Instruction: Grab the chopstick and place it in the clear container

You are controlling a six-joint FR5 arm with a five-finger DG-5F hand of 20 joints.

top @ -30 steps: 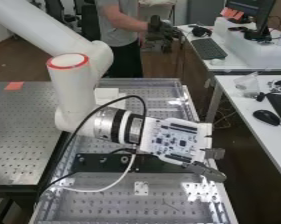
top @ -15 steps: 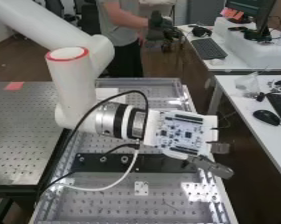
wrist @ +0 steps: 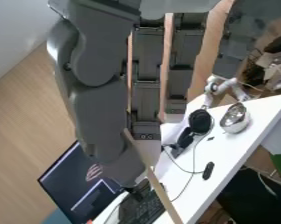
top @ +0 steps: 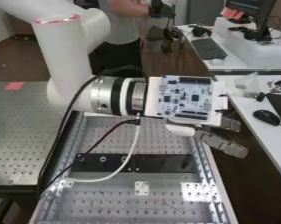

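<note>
Chopstick (wrist: 165, 199) juts from robot hand (top: 220, 143) past bench edge (top: 218, 184).

Both views | text, labels, numbers, signs | none can be read

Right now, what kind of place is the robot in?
Probably a robotics lab: there's a white robot arm over a metal bench full of little holes, with a keyboard and a computer mouse on desks nearby.
</note>
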